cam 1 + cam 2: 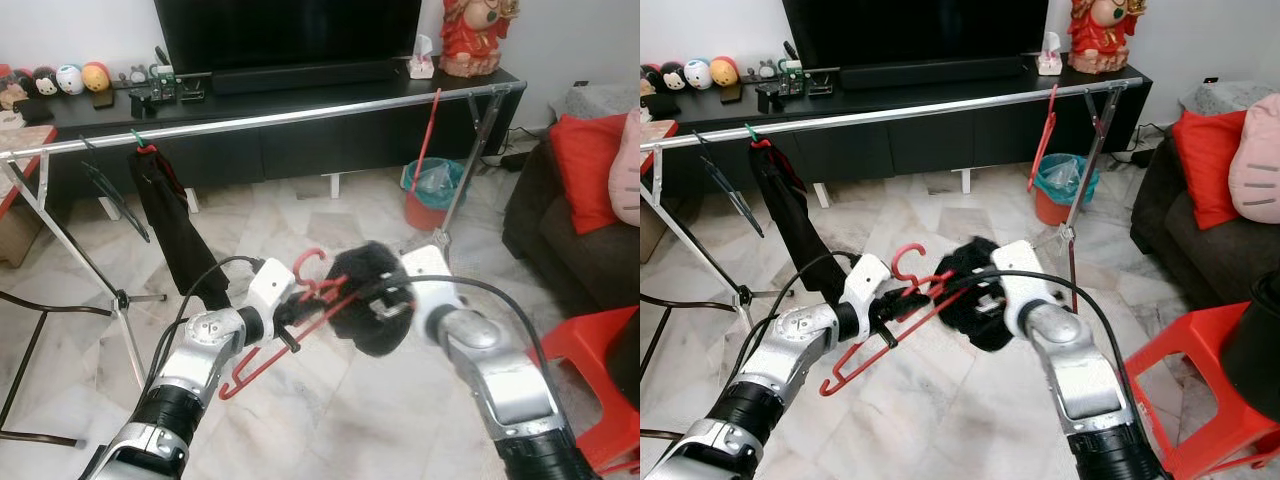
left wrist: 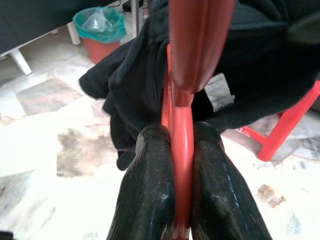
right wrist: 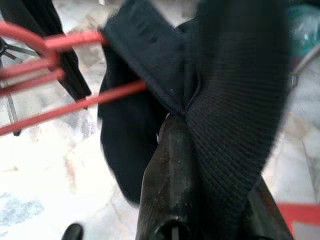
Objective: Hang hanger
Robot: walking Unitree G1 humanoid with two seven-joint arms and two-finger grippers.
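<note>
A red plastic hanger is held low in front of me, its hook pointing up. My left gripper is shut on the hanger's bar, seen close between the fingers in the left wrist view. A black garment is bunched over the hanger's right end. My right gripper is shut on that cloth, which drapes over the finger. The silver clothes rail runs across behind, above both grippers.
A black garment hangs on the rail's left part and a bare red hanger near its right end. A teal-lined red bin stands under the rail. A red stool and dark sofa are on the right. The TV cabinet is behind.
</note>
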